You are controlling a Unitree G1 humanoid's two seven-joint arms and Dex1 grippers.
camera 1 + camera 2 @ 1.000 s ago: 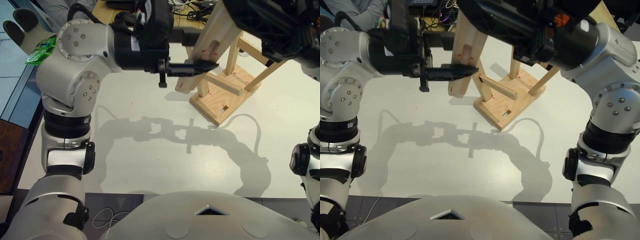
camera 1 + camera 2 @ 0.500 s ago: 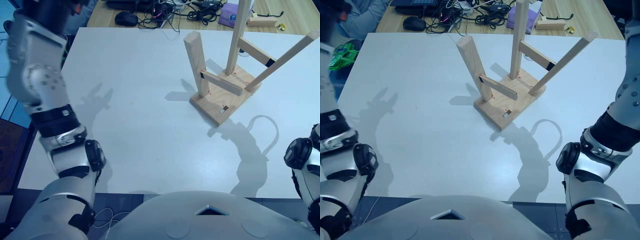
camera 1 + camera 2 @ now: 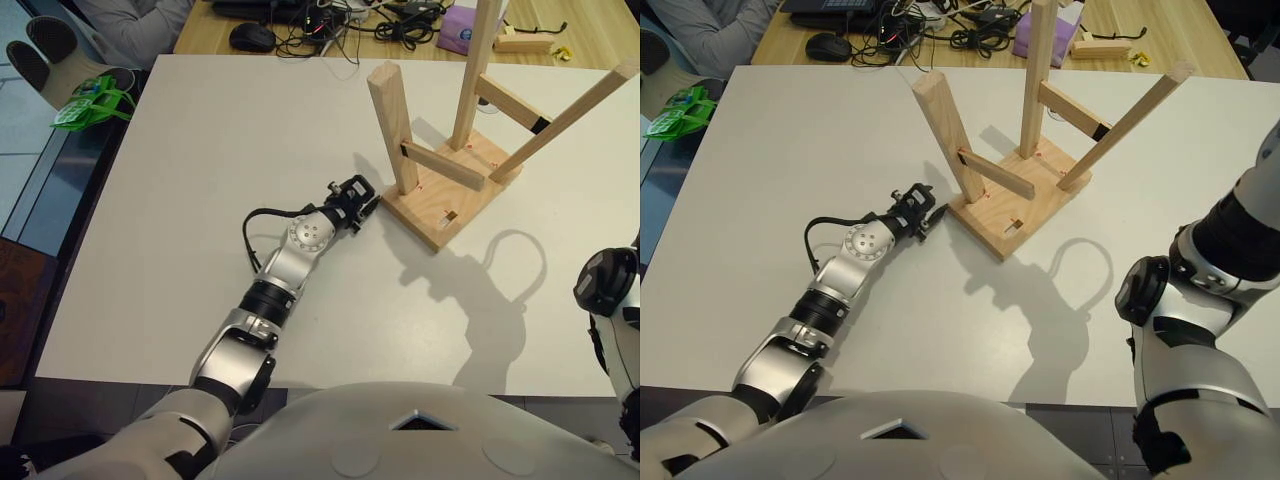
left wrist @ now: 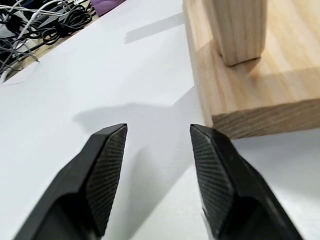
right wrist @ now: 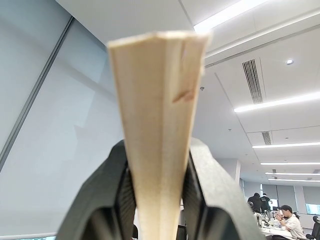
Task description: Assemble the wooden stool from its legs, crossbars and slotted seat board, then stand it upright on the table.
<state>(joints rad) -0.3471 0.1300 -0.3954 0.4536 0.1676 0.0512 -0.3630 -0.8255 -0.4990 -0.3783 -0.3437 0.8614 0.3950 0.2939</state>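
The stool (image 3: 445, 190) sits upside down at about 1 o'clock on the table (image 3: 250, 130). Its seat board (image 3: 470, 160) lies flat and three legs point up. The near leg (image 3: 392, 125) leans a little. A straighter one (image 3: 472, 70) rises behind it, and a third (image 3: 565, 120) slants off toward 2 o'clock. One crossbar (image 3: 440, 165) juts from the near leg, its other end free, and another (image 3: 512, 100) sits higher between the back two. A small dark slot (image 3: 450, 214) shows in the board near its front edge.

Our left gripper (image 4: 158, 132) lies low on the table at 9 o'clock of the board, just beside its corner. Its jaws are spread and hold nothing. Our right gripper (image 5: 157, 185) is clamped on a wooden leg (image 5: 157, 100) that points up at the ceiling. We cannot tell which leg of the stool this is.

We judge the stool stiff and fairly light, being plain sanded wood that will neither bend nor bruise. The weak points are probably the joints, since the legs look only pushed into their slots. A pull along a leg could draw it out, and a sideways lever on a tip could rack the frame.

The smooth faces may slide in the pads, so we would grip flat faces squarely. For the turn upright we would hold the board's edge with the left gripper. The right gripper should hold a leg low, close to a crossbar joint.
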